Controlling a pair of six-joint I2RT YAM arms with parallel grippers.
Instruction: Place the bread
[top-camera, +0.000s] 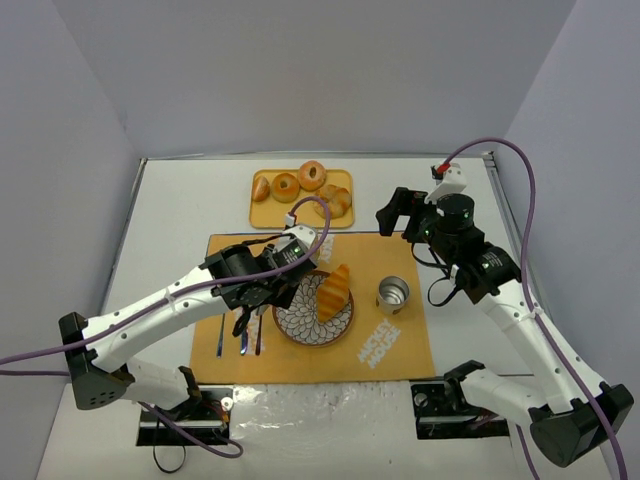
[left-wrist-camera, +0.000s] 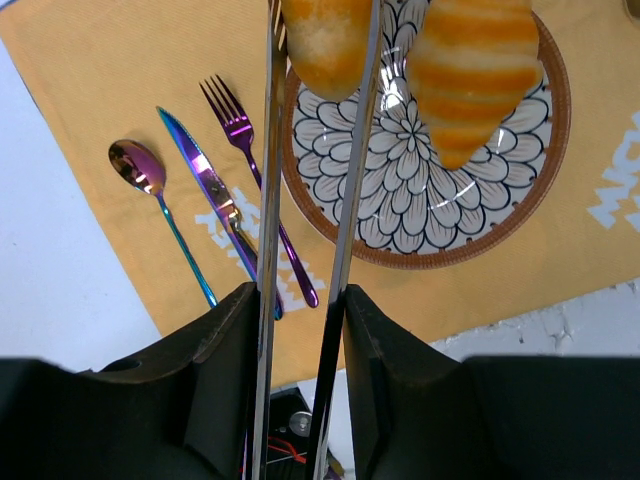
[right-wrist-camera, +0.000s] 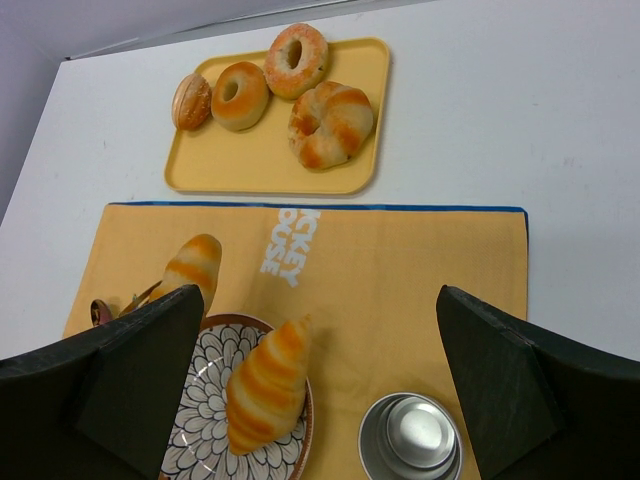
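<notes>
Your left gripper (left-wrist-camera: 298, 295) is pressed tight on the tongs (left-wrist-camera: 268, 200), and their tips pinch one roll (left-wrist-camera: 325, 40) over the rim of the plate (left-wrist-camera: 400, 215). The second roll (left-wrist-camera: 470, 70) lies on that plate. Your right gripper (right-wrist-camera: 320, 300) hangs spread wide and empty above the mat (right-wrist-camera: 400, 260).

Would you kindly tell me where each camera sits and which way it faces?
Top external: above and behind the robot, looking down on the table; left arm and right arm show.
Left wrist: on the left arm, looking down past the left gripper, shut on the tongs, at plate and cutlery.
Right wrist: on the right arm, looking down across the mat toward the tray; the open right gripper frames it.
Shared: both wrist views show the plated roll.
</notes>
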